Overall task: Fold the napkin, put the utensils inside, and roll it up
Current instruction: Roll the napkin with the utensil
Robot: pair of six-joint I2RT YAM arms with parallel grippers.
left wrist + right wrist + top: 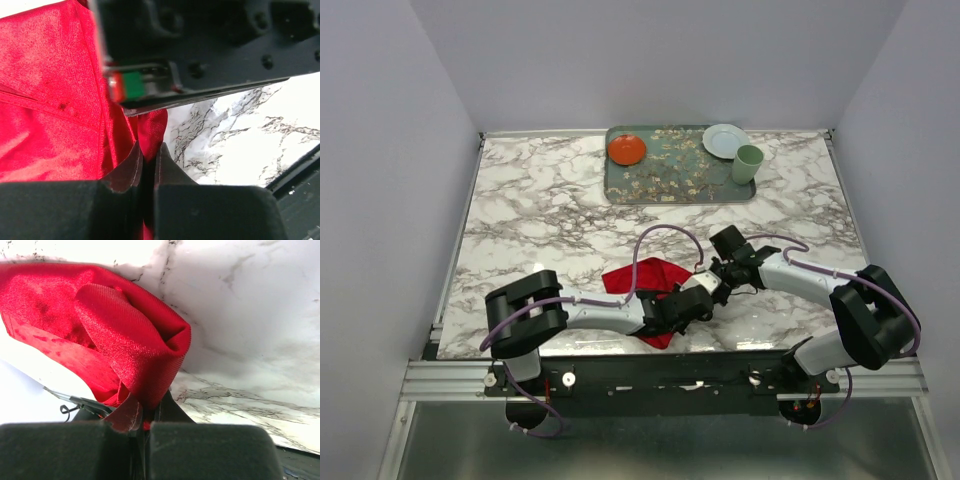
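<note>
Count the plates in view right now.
2. An orange-red plate sits at the left end of the tray; a pale plate is at its far right corner, next to the green cup. Others could be hidden from view.

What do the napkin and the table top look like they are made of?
Napkin: woven fabric with a slight sheen; the wrist views show a fine weave and soft folds. Table top: smooth, white with grey veins, marble-patterned; real stone or printed laminate cannot be told.

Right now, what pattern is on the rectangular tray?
Pale blossoming branches on the grey-green rectangular tray, best in top external view.
</note>
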